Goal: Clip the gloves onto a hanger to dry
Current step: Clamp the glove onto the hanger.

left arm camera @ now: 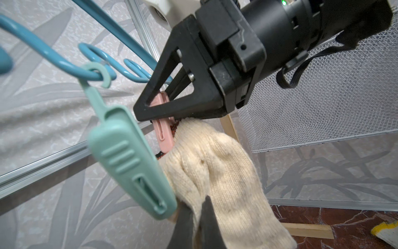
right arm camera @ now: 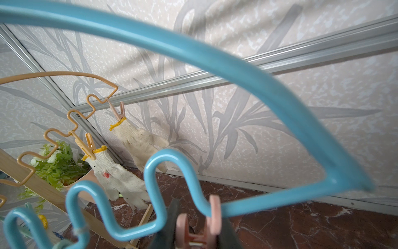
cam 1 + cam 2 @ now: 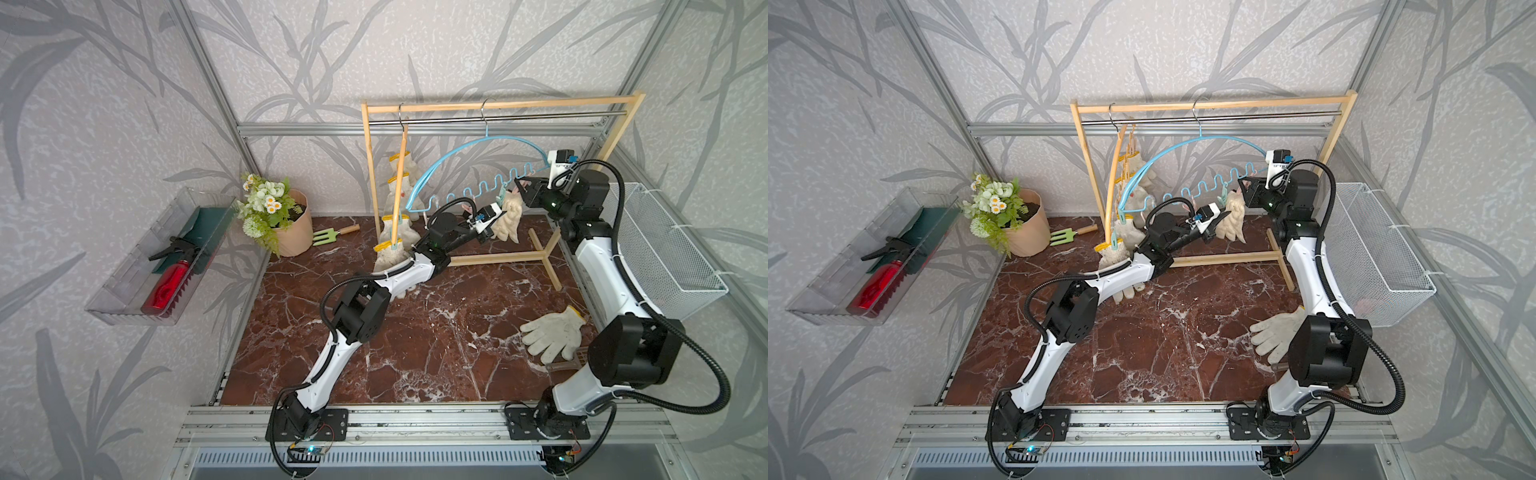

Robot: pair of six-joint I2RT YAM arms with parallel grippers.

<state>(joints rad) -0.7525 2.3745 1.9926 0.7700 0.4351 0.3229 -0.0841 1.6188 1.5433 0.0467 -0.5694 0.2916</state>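
Firmly shut, the left end effector (image 3: 496,227) held a glove (image 3: 509,219) at the table's (image 3: 415,332) one o'clock; the right end effector (image 3: 522,185), at the glove's twelve o'clock, squeezed a pink clip (image 1: 164,133) on the blue hanger (image 3: 469,153).

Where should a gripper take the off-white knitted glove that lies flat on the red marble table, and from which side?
Probably at its yellow-trimmed cuff, coming from above. The off-white knitted glove lies flat with fingers spread toward the middle of the red marble table, so only a pinch from above fits, and the hung gloves are clipped by their cuffs.
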